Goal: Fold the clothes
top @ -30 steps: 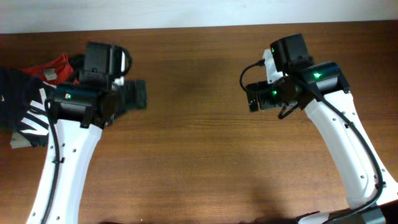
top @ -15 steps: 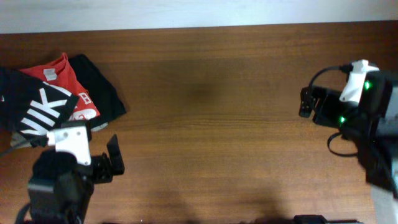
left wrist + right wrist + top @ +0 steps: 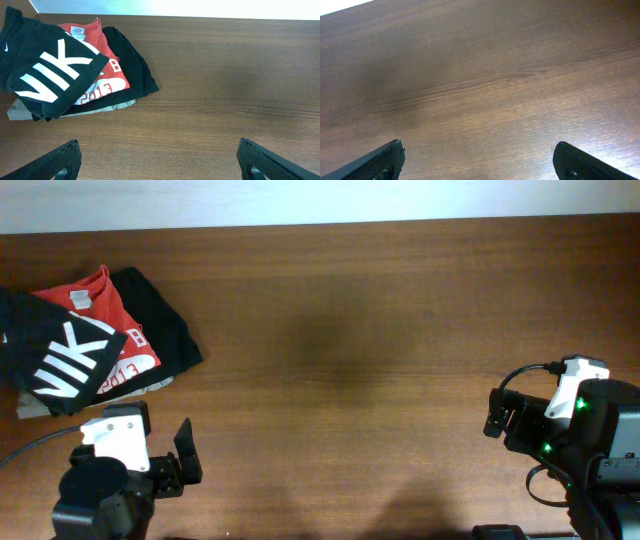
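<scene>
The clothes, a very dark T-shirt with large white block letters, lie folded on top of a pile at the table's far left, also seen in the left wrist view. My left gripper hangs open near the table's front edge, well short of the pile, with only bare wood between its fingers. My right gripper is open over bare wood at the front right, nothing between its fingers. In the overhead view one dark finger of each shows, the left gripper's right finger and the right gripper's left finger.
Under the dark shirt lie a red T-shirt with white "2013" print, a plain black garment and a beige one. The brown wooden table ends at a white wall along the far edge.
Both arms have drawn back from the far half of the table to its front edge. The left arm no longer covers the pile, which lies unmoved. Both grippers stayed open.
</scene>
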